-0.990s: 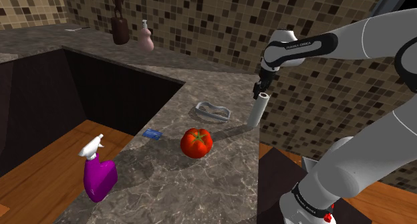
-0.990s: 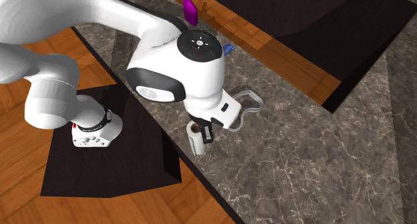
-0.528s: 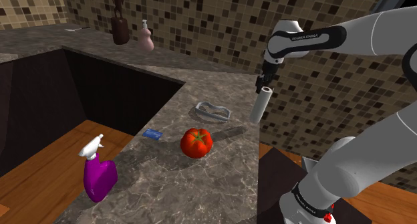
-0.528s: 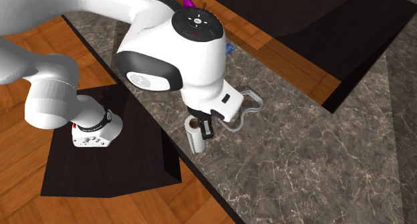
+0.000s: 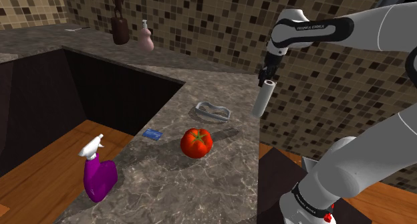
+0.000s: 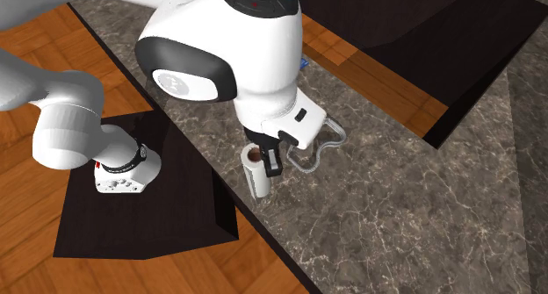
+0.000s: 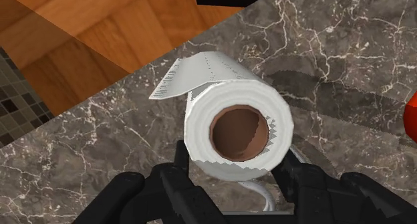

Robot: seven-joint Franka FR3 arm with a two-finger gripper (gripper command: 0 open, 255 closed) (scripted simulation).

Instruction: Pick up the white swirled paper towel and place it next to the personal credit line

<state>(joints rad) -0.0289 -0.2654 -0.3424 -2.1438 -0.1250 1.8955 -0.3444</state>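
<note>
A white paper towel roll (image 5: 262, 99) with a brown core hangs tilted in the air above the counter's right end, held at its top by my black gripper (image 5: 266, 79), which is shut on it. From above, the paper towel roll (image 6: 255, 171) sits under the gripper (image 6: 263, 156) near the counter edge. In the wrist view both fingers clasp the paper towel roll (image 7: 237, 126) at the gripper (image 7: 234, 164), and a loose sheet flap sticks out. A small blue card (image 5: 153, 134) lies flat on the counter, left of the tomato.
A red tomato (image 5: 196, 142) sits mid-counter, with a clear wavy-edged dish (image 5: 213, 112) behind it. A purple spray bottle (image 5: 98, 172) stands at the near end. The marble counter (image 5: 167, 182) borders a dark sunken recess on the left. A brown bottle (image 5: 120, 25) and a pink bottle (image 5: 147, 37) stand far back.
The gripper has risen with the paper towel roll, lifting it higher off the counter. The other objects have stayed put.
</note>
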